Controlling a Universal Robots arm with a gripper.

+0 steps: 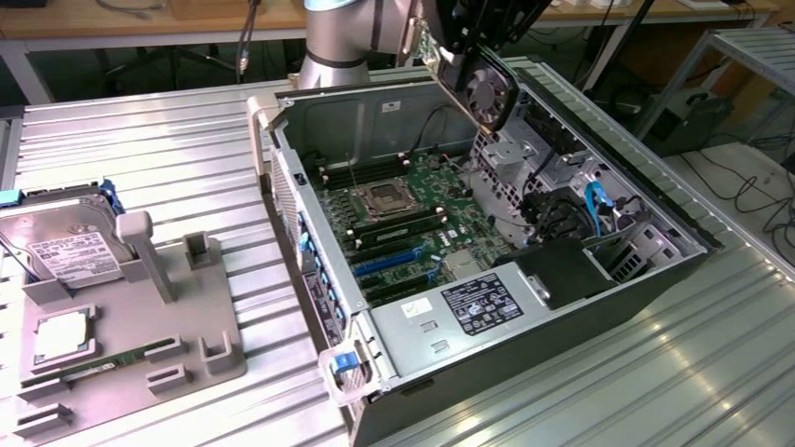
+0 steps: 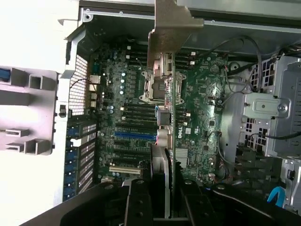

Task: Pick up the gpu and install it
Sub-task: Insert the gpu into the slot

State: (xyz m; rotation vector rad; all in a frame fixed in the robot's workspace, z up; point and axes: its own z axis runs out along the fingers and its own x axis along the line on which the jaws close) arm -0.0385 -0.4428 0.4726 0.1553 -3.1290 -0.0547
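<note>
Gripper [image 1: 470,47] hangs over the open case [image 1: 360,121], fingers clamped on the gpu [image 1: 487,91] (fan side facing out), high above the board [image 1: 429,177]. The trick here is getting the card's edge parallel to the blue slot [image 1: 385,264]. It looks roughly square across the slot, though that's hard to judge edge-on.

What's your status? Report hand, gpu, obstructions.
Status: hand shut on gpu. Card aloft over open case, not seated. Nothing seen blocking motherboard slots.
</note>
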